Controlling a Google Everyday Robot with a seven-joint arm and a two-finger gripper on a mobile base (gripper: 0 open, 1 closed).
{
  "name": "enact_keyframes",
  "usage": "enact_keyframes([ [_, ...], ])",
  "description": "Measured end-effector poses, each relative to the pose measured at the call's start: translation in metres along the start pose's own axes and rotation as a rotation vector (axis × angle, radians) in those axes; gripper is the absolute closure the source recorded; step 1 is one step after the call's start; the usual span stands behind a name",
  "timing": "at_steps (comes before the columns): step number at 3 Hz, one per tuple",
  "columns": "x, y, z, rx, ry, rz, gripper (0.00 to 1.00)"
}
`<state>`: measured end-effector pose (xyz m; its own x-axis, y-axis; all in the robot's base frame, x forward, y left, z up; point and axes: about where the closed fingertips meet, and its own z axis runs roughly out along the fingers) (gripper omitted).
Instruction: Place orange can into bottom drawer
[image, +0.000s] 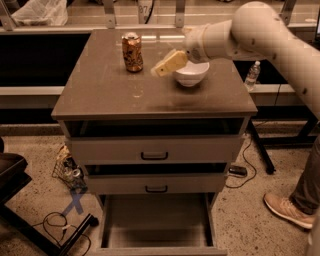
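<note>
One relation governs the coming move: the small orange drink can with mottled print and silver top (132, 52) lies to the picture's left of the tan two-finger pincer (159, 69) and slightly further back, near but clearly apart. The can stands upright, long axis vertical, free on the grey-brown cabinet surface (100, 95). Only one arm is present; it reaches in from the right of the picture and passes over the round white bowl (191, 75), with the pincer tip past the bowl's left rim.

You cannot tell whether the pincer is released or clenched. It grasps nothing: the can is untouched.

In my judgement the approach is under way and the grasp is not yet made. A sideways reach at mid-height of the can looks suitable.

The deep grey-beige bottom drawer (157, 227) is pulled out below, its flat interior bare. The two shallower drawers with black handles (155, 149) sit above it, each slightly open.

Around the cabinet, note a bystander's tan shoe (286, 210) at right, a clear water bottle (252, 75), and black cables on the speckled floor (55, 222).
</note>
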<state>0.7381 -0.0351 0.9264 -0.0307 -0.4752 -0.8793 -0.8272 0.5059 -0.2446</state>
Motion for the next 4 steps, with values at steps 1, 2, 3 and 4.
enact_keyframes([
  [1, -0.004, -0.002, 0.036, -0.018, -0.039, 0.021, 0.00],
  [2, -0.012, -0.005, 0.073, -0.033, -0.074, 0.029, 0.00],
  [3, -0.014, -0.011, 0.093, -0.030, -0.090, 0.042, 0.00],
  [4, -0.019, -0.024, 0.124, -0.015, -0.114, 0.065, 0.00],
])
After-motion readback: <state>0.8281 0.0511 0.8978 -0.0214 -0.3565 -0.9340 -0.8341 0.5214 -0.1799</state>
